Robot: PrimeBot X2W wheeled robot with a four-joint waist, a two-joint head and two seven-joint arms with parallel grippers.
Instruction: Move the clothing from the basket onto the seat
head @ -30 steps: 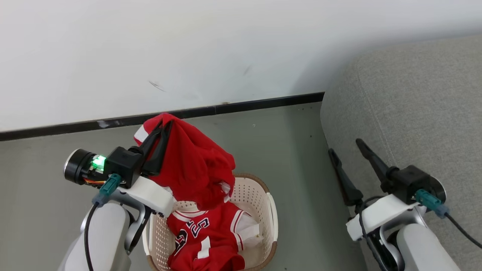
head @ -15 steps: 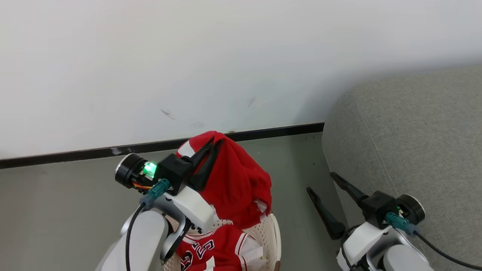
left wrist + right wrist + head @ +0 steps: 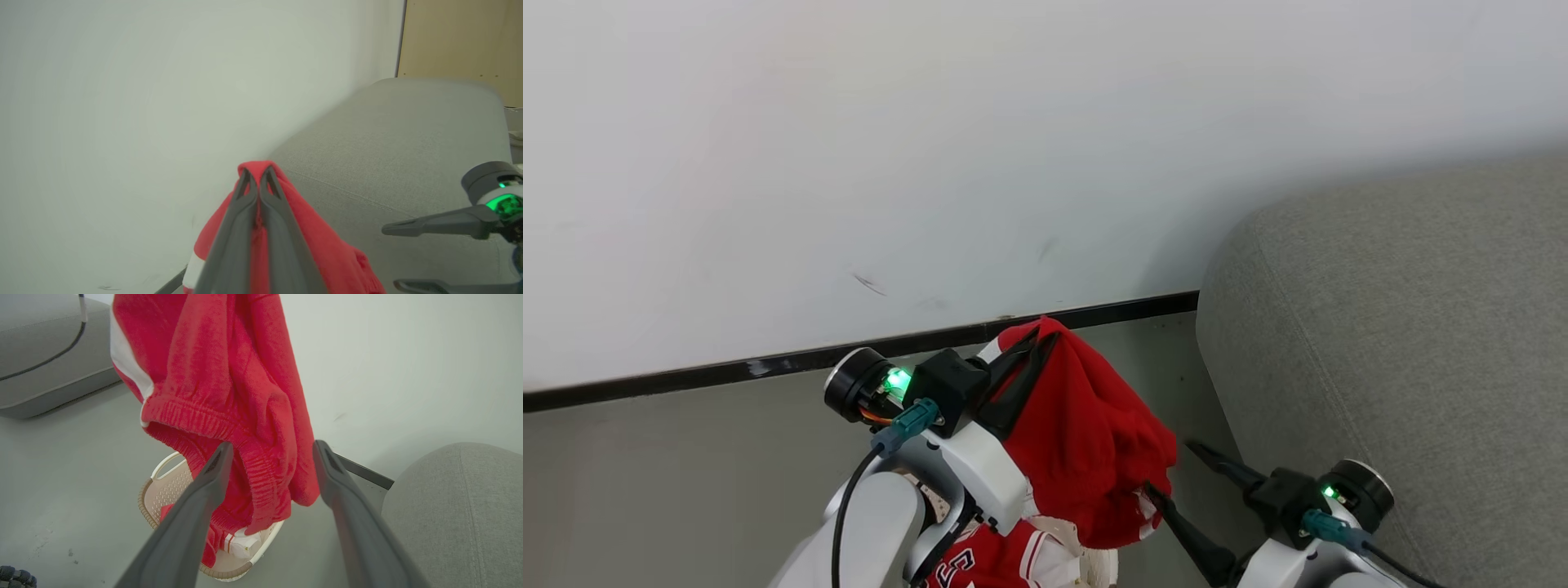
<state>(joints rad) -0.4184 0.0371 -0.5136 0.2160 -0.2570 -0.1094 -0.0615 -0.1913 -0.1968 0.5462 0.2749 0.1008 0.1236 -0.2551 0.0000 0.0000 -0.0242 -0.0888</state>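
While the left end effector (image 3: pixel 1042 335) is clamped on the plain red garment (image 3: pixel 1094 441), hanging lengthwise below it above the basket (image 3: pixel 163 490), the seat (image 3: pixel 1380 327) lies to its right, nearer the right end effector (image 3: pixel 273 446), whose fingers stand apart beside the hanging hem, gripping nothing. Numbered jersey (image 3: pixel 964 563) lies in the basket beneath.
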